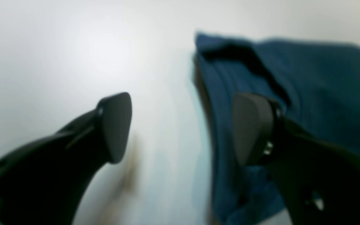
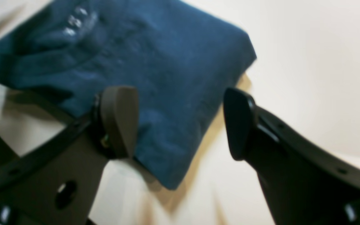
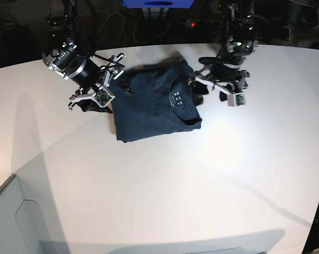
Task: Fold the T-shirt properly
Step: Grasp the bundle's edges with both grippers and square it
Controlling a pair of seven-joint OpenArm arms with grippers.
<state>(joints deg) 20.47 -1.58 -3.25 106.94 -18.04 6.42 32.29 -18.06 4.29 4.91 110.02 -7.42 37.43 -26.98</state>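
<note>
well, my left gripper (image 1: pixel 180 128) has its jaws spread wide with nothing between them, just beside the folded t-shirt (image 3: pixel 154 103). my right gripper (image 2: pixel 180 125) is spread and empty too, at the other edge. the t-shirt lies on the white table (image 3: pixel 164 190) between my arms.

T-shirt (image 3: pixel 151 103) folded mid-table (image 3: pixel 164 201), an arm at each side.
Right gripper (image 3: pixel 103 90) sits at its left edge in the base view, left gripper (image 3: pixel 208 91) at its right, collar toward that side.
</note>
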